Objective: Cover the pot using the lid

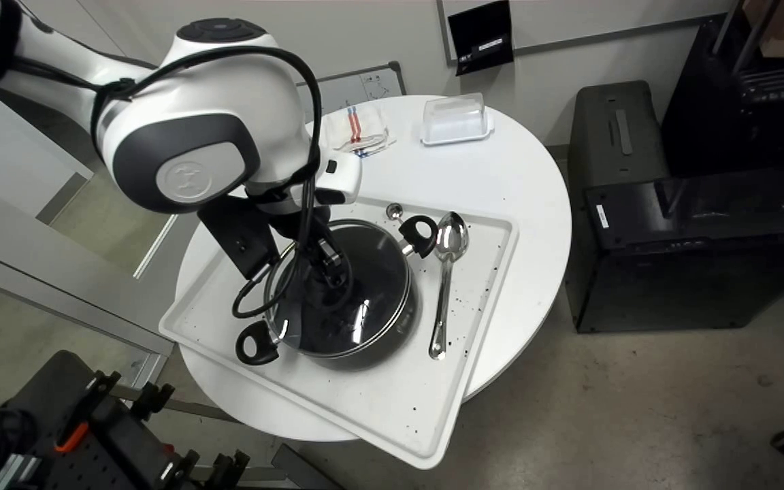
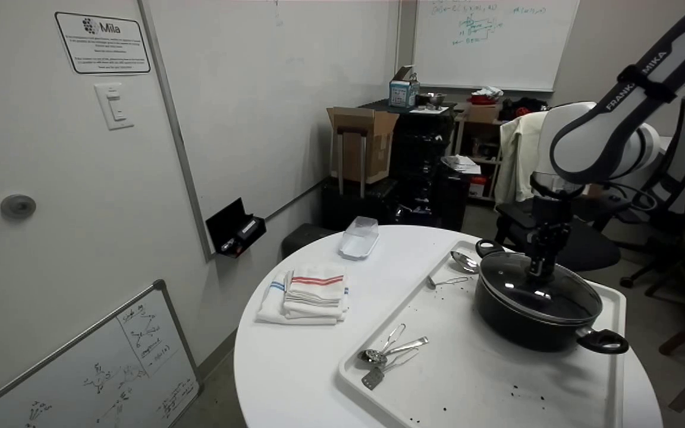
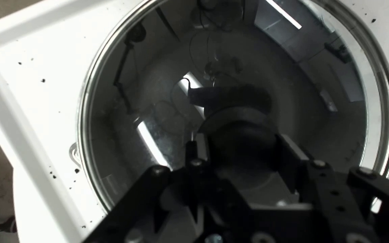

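My claw (image 3: 245, 146) clasps the glass lid's (image 2: 559, 300) knob (image 3: 243, 158) over the black pot (image 2: 509, 321), and only in an exterior view I see the slotted turner (image 2: 373, 378), near left.

In the wrist view, the round, metal-rimmed glass lid (image 3: 228, 74) is cut off above and partly hidden by the black two-fingered gripper (image 3: 243, 146).

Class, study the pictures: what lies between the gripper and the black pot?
The glass lid lies between the gripper above and the black pot below; both exterior views show it.
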Motion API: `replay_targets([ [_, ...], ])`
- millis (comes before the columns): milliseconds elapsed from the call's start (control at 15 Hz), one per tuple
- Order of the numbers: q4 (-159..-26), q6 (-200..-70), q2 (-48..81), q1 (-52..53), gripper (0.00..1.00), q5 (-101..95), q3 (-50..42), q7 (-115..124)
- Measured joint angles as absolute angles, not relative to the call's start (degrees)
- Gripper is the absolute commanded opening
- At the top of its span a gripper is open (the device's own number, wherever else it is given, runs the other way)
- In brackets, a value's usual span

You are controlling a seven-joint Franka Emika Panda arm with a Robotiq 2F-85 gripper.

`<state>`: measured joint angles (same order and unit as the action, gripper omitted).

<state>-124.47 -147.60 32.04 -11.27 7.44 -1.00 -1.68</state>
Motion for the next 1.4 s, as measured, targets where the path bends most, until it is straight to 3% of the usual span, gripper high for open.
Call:
replay_targets([
  [1400,-124.3,-148.4,32.2,-7.2,0.25,3.2,-4.2,-1.4],
])
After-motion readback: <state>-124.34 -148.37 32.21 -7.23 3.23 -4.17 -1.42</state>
